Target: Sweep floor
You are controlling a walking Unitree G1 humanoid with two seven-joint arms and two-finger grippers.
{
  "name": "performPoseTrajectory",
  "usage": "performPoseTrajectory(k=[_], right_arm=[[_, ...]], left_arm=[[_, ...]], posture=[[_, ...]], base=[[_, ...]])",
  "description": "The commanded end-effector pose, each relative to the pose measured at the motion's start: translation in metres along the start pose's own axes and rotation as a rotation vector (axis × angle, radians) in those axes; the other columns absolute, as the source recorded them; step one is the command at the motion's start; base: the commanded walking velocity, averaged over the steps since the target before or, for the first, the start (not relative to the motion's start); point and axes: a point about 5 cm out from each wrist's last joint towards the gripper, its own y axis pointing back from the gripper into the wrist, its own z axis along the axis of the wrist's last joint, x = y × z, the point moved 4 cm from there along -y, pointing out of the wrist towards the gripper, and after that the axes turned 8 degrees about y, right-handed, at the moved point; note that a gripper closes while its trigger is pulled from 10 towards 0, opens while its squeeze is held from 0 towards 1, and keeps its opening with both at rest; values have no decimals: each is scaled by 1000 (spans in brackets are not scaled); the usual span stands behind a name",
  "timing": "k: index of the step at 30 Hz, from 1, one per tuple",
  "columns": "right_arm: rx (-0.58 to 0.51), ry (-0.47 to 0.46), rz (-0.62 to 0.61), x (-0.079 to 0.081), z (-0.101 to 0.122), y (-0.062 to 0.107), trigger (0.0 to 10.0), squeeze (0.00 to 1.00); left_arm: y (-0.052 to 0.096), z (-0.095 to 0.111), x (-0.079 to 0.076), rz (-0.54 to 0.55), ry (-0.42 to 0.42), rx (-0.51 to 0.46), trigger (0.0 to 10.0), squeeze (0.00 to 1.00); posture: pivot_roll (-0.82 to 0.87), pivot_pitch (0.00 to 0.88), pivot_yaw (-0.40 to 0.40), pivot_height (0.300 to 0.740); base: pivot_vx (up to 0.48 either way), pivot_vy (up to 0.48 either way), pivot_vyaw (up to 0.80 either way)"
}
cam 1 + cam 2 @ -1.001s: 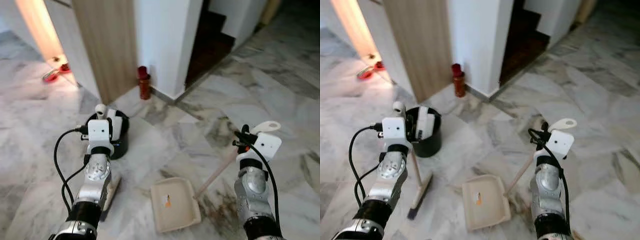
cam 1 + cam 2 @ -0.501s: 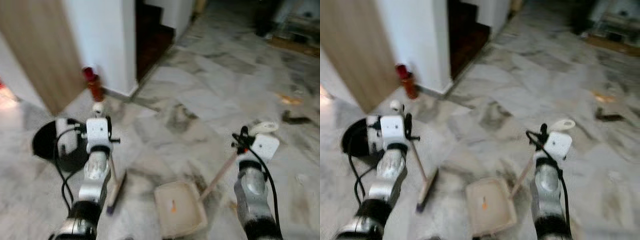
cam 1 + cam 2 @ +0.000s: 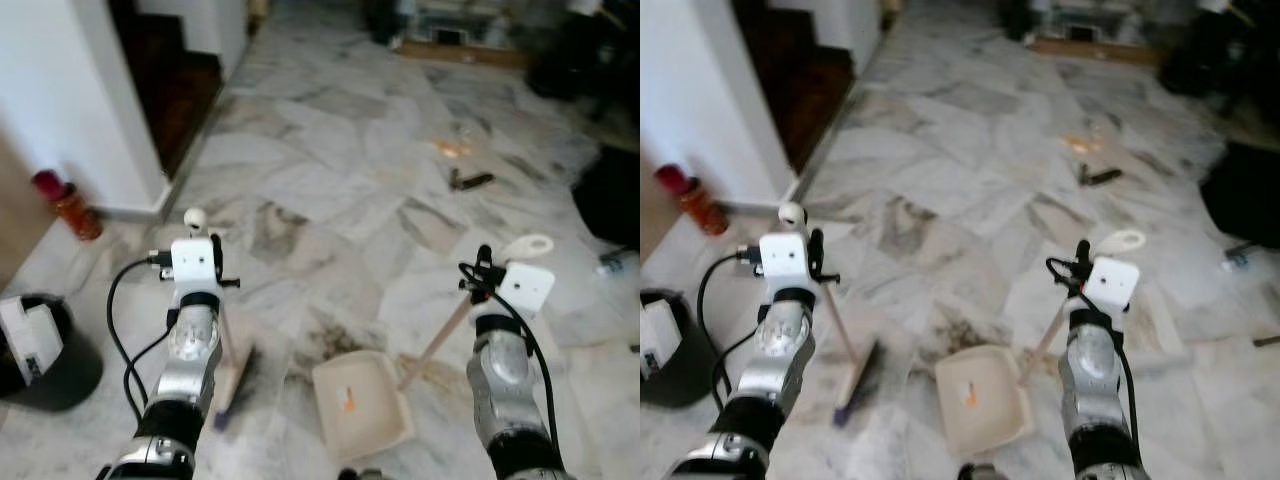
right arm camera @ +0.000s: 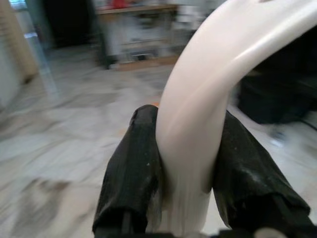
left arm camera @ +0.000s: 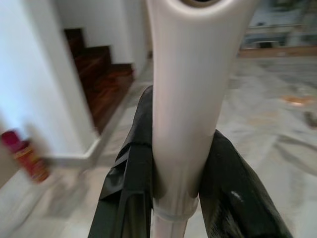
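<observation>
Near the robot, on the grey-veined marble floor (image 3: 330, 170), the left gripper (image 5: 174, 168) is closed around the pale handle of a broom (image 3: 852, 366), its two black fingers (image 5: 130, 183) pressing the shaft from either side; the broom stands almost upright with its brush head resting on the floor just left of the dustpan. On the right, the right gripper (image 4: 184, 163) is clamped on the curved cream top of the dustpan handle (image 3: 447, 330), a long stick that slants down and to the left to the cream dustpan (image 3: 360, 405), which lies flat on the floor between the two arms with a small orange scrap in its tray. A dark patch of veining (image 3: 335, 340) marks the marble just beyond the dustpan. At the near left edge stands a black bucket (image 3: 60, 370) with a white item leaning in it. Beyond the bucket, a red bottle (image 3: 68, 205) sits at the foot of a white wall (image 3: 70, 90), and beyond that wall dark wooden stairs (image 3: 180, 80) rise. Well beyond the dustpan, toward the far right, an orange piece of litter (image 3: 452, 148) and a small dark object (image 3: 470, 181) lie near each other on the floor. A dark bulky shape (image 3: 612, 195) sits at the right edge, and blurred furniture stands at the far end of the room.
</observation>
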Motion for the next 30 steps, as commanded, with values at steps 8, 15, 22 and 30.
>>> performPoseTrajectory(k=[8,15,22,30], right_arm=[[-34,8,7,2,8,-2,10000,0],[-54,-6,11,5,11,-1,10000,0],[-65,-5,11,4,13,-1,10000,0],[-60,-5,12,5,12,0,10000,0]], left_arm=[[-5,14,-4,-21,29,-60,10000,0],[-5,13,-5,-31,15,-54,10000,0],[-4,10,-3,-17,3,-43,10000,0],[-3,10,-4,-20,10,-44,10000,0]], posture=[[-37,108,-14,740],[-37,105,-15,740],[-56,95,-13,740],[-61,85,-9,740]], base=[[0,0,-800],[0,0,-113],[298,0,0],[387,0,0]])
